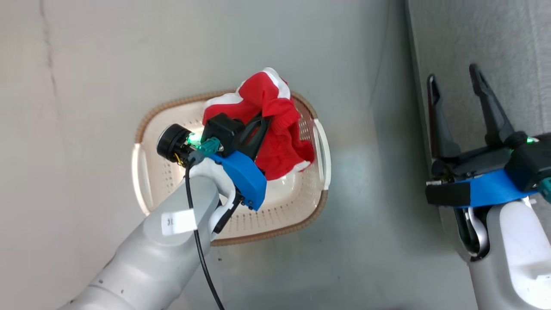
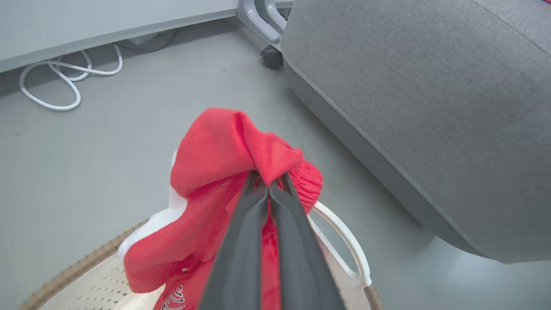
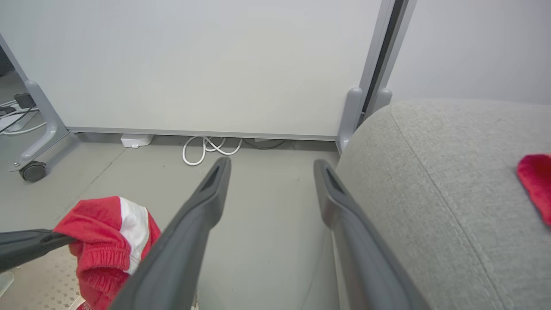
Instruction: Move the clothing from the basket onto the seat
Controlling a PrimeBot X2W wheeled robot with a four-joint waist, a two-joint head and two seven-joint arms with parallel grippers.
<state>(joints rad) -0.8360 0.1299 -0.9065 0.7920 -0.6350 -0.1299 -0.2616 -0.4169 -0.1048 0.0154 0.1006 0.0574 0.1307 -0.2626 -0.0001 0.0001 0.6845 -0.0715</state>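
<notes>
The clothing [image 1: 275, 129], red with white panels, hangs bunched over the upper right part of the basket [image 1: 172, 107] at frame centre. The left gripper [image 1: 258, 129] is fully closed, pinching a red fold. The right gripper [image 1: 453, 73], at the right edge of the frame, stands wide apart and holds nothing, by the edge of the seat [image 1: 495, 43]. A second red piece [image 3: 536, 185] lies on the seat, far right in the right wrist view.

The basket rests on a smooth grey floor [image 1: 86, 129], near the seat. A pale panel [image 3: 193, 64] on a caster [image 3: 32, 170] stands behind, with a looped white cable [image 3: 206, 148] at its foot.

White print on the clothing and the tag [image 1: 177, 222] on the left forearm are not legible.
</notes>
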